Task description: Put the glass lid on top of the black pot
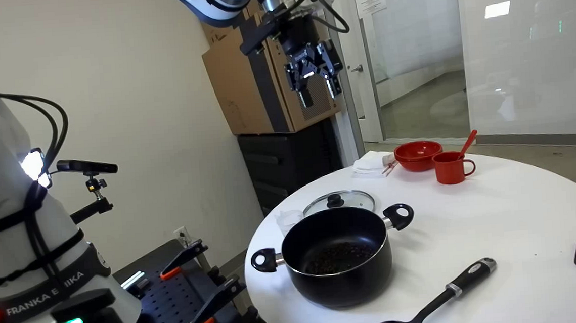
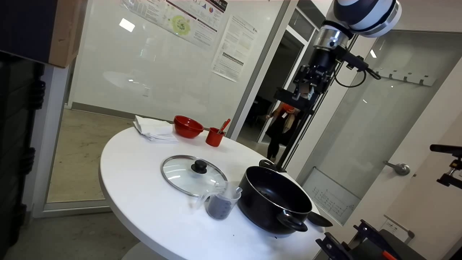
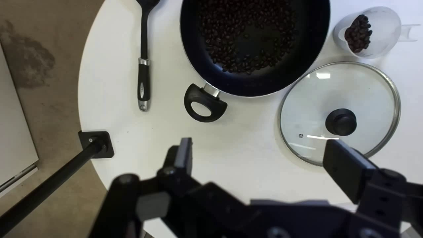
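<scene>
The glass lid (image 1: 361, 200) lies flat on the white table, its dark knob up. It also shows in an exterior view (image 2: 182, 177) and in the wrist view (image 3: 310, 105), right beside the pot. The black pot (image 1: 345, 284) stands upright and uncovered, with dark beans on its bottom. It also shows in an exterior view (image 2: 258, 211) and in the wrist view (image 3: 257, 86). My gripper (image 1: 320, 94) is open and empty, high above the table. In the wrist view, one finger of the gripper (image 3: 259, 145) overlaps the lid's near edge, well above it.
A clear measuring cup (image 3: 385, 29) with beans stands beside pot and lid. A black long-handled utensil (image 1: 471, 278) lies near the pot. Red bowls (image 1: 417, 160), a red mug (image 1: 449, 168) and white cloths (image 2: 153, 128) sit farther off. A black pole (image 3: 94, 145) stands at the edge.
</scene>
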You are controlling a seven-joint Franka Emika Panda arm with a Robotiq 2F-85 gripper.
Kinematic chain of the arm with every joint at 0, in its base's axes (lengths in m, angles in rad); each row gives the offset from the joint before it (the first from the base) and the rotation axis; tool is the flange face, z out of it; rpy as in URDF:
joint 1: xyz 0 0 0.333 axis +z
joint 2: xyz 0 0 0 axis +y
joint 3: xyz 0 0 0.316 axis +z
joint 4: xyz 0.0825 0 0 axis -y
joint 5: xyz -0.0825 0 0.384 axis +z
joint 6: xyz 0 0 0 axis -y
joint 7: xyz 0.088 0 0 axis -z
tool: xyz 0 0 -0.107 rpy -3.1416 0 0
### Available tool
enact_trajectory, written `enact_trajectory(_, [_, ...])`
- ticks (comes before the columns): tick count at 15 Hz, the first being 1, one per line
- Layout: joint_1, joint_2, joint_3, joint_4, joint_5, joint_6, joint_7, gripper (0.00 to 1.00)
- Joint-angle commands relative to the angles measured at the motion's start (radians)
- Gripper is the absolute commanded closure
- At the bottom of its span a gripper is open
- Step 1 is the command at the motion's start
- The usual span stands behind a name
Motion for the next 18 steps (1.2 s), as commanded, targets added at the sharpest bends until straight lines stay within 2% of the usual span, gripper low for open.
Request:
enact_trajectory(1, [0.010, 0.031, 0.004, 0.022, 0.059, 0.013, -0.027, 0.00])
enact_trajectory(8, [0.051, 0.182, 0.046, 0.111, 0.077, 0.088, -0.023, 0.00])
enact_trajectory(14, [0.092, 0.343, 0.112, 0.232, 0.107, 0.080, -0.080, 0.00])
enact_trajectory(18, [0.119, 0.453, 0.117, 0.319, 0.072, 0.072, -0.060, 0.00])
